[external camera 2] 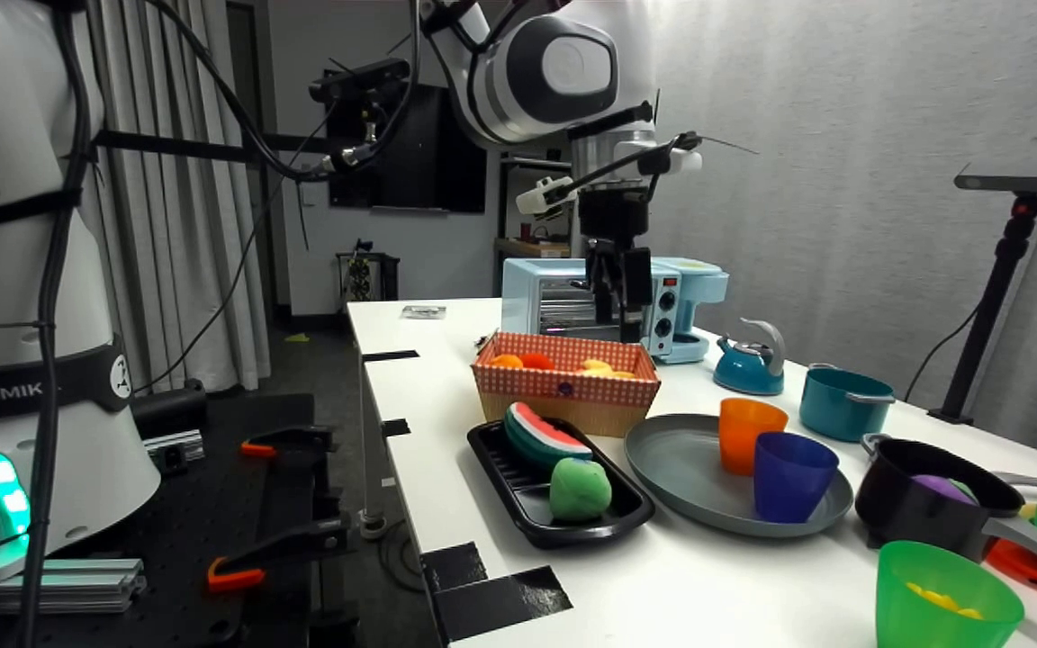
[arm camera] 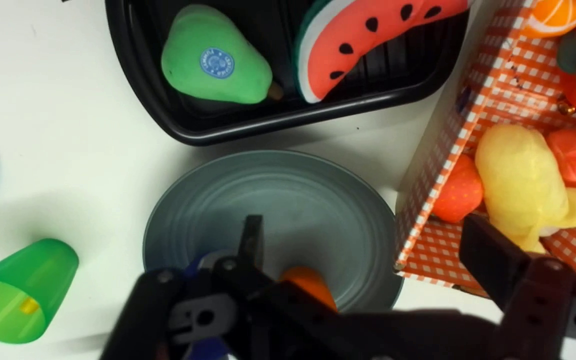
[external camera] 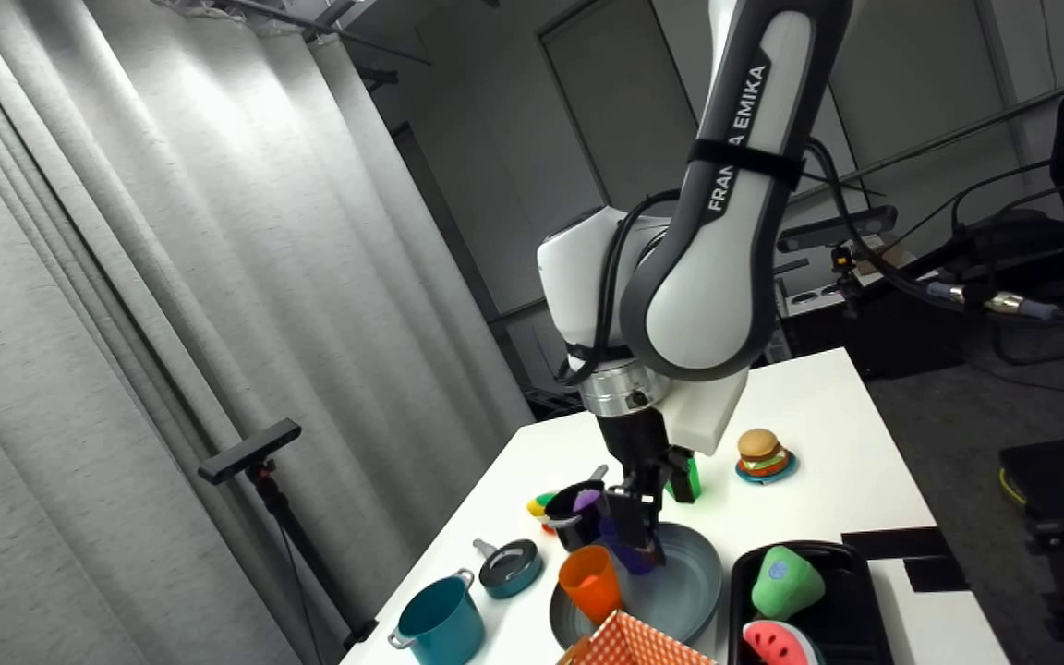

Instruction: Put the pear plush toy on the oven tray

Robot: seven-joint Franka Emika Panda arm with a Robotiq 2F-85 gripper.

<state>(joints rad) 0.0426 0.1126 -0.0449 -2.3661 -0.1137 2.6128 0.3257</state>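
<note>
The pear plush toy [arm camera: 208, 62], green with a blue round patch and a brown stem, rests inside the black oven tray [arm camera: 248, 126], beside a watermelon slice plush [arm camera: 338, 50]. Both exterior views also show the pear plush toy [external camera: 789, 582] [external camera 2: 580, 490] within the rim of the oven tray [external camera: 860, 605] [external camera 2: 518, 490]. My gripper [arm camera: 368, 240] stands open, its fingers far apart with nothing between them. It hangs away from the tray; the wrist view has its fingers over the grey plate and the gingham basket. In an exterior view the gripper [external camera 2: 619, 310] appears above the basket.
A grey plate [arm camera: 278, 175] carries an orange cup [external camera: 590, 582] and a purple cup [external camera 2: 789, 477]. Close by is a gingham basket [external camera 2: 563, 409] of plush fruit. Around them stand a green cup [arm camera: 43, 280], black pot [external camera 2: 924, 513], teal pot [external camera: 440, 619] and toy oven [external camera 2: 527, 297].
</note>
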